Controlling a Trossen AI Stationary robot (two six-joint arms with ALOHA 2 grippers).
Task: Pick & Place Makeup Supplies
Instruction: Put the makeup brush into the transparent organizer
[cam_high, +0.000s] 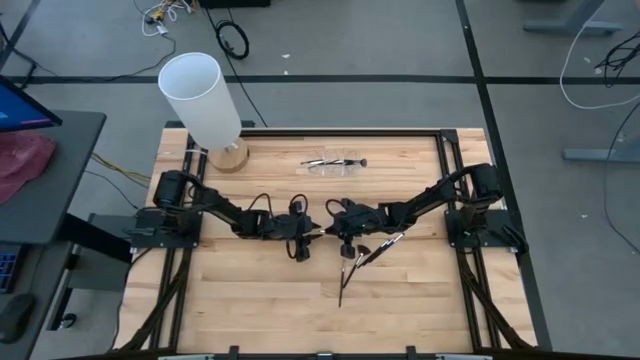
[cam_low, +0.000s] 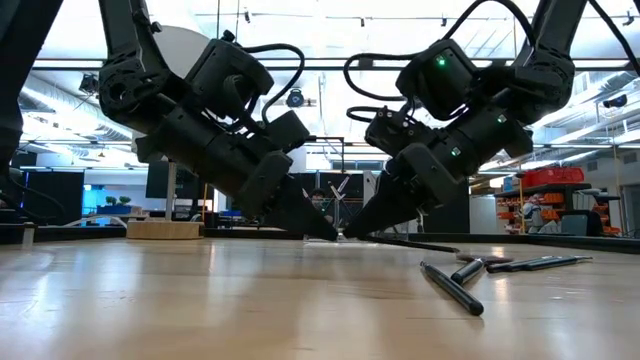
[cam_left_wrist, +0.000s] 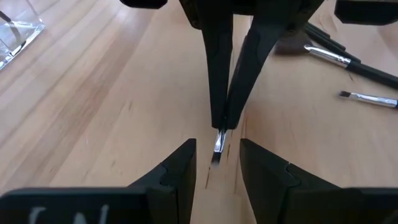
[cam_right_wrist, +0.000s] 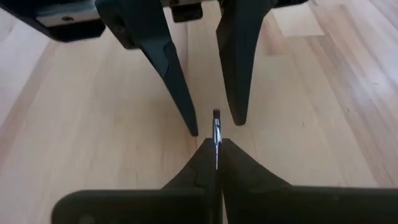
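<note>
Item: one slim makeup brush (cam_right_wrist: 216, 134), silvery ferrule showing, clamped between the closed fingers of the right gripper (cam_high: 331, 232) with its tip projecting toward the left gripper (cam_high: 316, 233); it is held low over the middle of the wooden table (cam_high: 250, 300), and whether its tip touches the boards cannot be told. The left gripper's fingers (cam_left_wrist: 180, 174) stand parted on either side of the brush tip, holding nothing. Further brushes: a loose group (cam_high: 365, 255) lies on the table just beside and in front of the right gripper, seen in the low view as dark handles (cam_low: 452, 287) flat on the boards; more lie in a clear acrylic tray (cam_high: 335, 163) toward the far edge, well apart from both grippers. Surface: pale plank tabletop within a black frame. A tall white cylinder (cam_high: 203, 100) stands on a round wooden base at the far left corner. Room: grey floor with cables, a dark desk (cam_high: 40, 170) with a pink cloth to the left; the low view shows a bright ceiling and shelving beyond. Arms: both reach inward from their side mounts, elbows bent, wrists angled down, the two grippers meeting tip to tip at the table's centre.
</note>
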